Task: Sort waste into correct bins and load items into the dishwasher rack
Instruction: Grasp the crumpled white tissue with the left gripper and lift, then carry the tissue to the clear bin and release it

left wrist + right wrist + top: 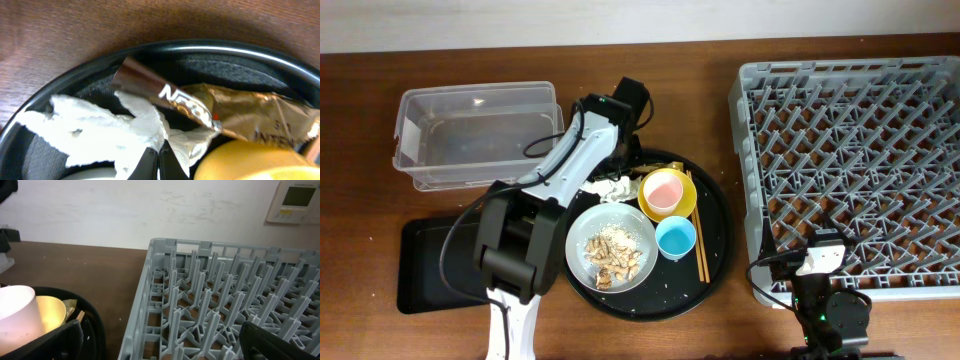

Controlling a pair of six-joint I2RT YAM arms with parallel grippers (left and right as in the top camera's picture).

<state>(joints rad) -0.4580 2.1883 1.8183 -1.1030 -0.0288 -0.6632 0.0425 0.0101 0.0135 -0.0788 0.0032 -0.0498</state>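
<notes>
Left gripper (158,165) has its jaws pinched almost together on a fold of the crumpled white tissue (95,127), which lies inside the far left rim of the round black tray (716,245). The brown stick-like wrapper (165,97) touches the tissue on the tray's far side. On the tray, the pink cup (665,190) sits in the yellow bowl (686,207) at the far middle. The blue cup (675,238) is nearer, and the chopsticks (699,240) lie along the right. The grey bowl (582,240) of food scraps (615,258) sits near left. Left of the tray are the clear tub (475,135) and the black rectangular tray (430,265). To its right stands the dishwasher rack (860,150), and at the rack's near left corner the right gripper (160,347) is spread wide, holding nothing.
</notes>
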